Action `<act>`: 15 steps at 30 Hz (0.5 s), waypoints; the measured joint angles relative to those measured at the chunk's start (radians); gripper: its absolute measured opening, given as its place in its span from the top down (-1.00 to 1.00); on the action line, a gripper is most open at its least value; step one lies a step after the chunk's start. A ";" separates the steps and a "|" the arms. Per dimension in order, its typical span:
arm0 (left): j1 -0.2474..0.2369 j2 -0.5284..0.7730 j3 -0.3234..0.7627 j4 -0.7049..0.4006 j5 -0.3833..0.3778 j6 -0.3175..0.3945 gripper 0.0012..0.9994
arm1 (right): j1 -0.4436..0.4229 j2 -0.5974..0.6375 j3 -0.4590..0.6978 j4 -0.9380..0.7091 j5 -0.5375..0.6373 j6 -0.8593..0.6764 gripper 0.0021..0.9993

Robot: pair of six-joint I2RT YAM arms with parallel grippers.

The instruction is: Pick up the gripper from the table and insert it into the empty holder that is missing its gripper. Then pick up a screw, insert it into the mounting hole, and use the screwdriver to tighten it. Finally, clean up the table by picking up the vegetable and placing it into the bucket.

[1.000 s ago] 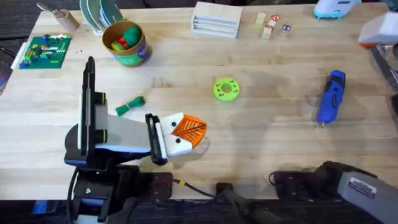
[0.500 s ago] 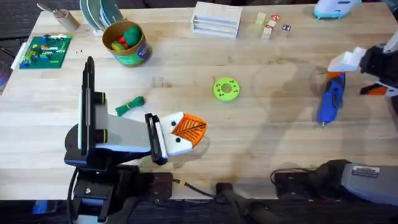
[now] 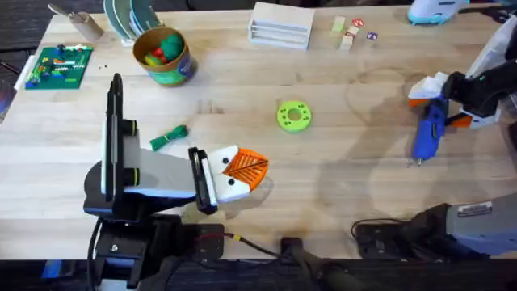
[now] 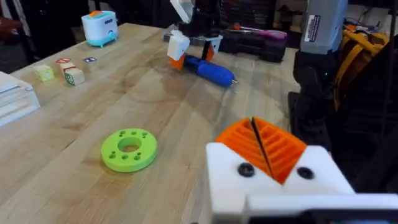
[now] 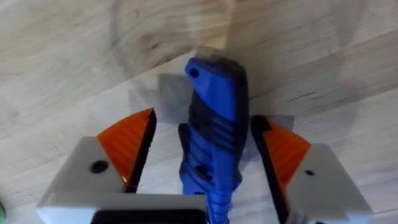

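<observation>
From overhead, the left gripper [image 3: 242,171] hovers near the worktop's [image 3: 339,202] front edge, its orange pads pressed together with nothing between them. The vegetable [image 3: 169,137] lies just behind it, and the bucket [image 3: 164,55], holding toys, stands near the back left corner. A green disc [image 3: 293,115] sits mid-table. At the right edge the right gripper [image 3: 440,101] hangs over the blue screwdriver [image 3: 429,127], its arm cut off by the frame.

The left wrist view shows the closed pads [image 4: 264,147], the disc [image 4: 129,149] and, far off, the right gripper [image 4: 186,45] above the screwdriver [image 4: 210,69].

The right wrist view shows the open fingers [image 5: 132,140] straddling the screwdriver [image 5: 214,130]; contact cannot be judged.
</observation>
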 joint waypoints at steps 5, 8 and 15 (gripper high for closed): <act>0.000 0.000 0.000 0.000 0.000 0.000 1.00 | -0.002 0.000 0.000 0.001 0.000 -0.001 -0.93; 0.000 0.000 0.000 0.000 0.000 0.000 1.00 | -0.004 0.000 0.000 -0.001 0.008 -0.009 -0.76; 0.000 0.000 0.000 0.000 0.000 0.000 1.00 | -0.005 0.000 0.000 -0.004 0.017 -0.021 -0.23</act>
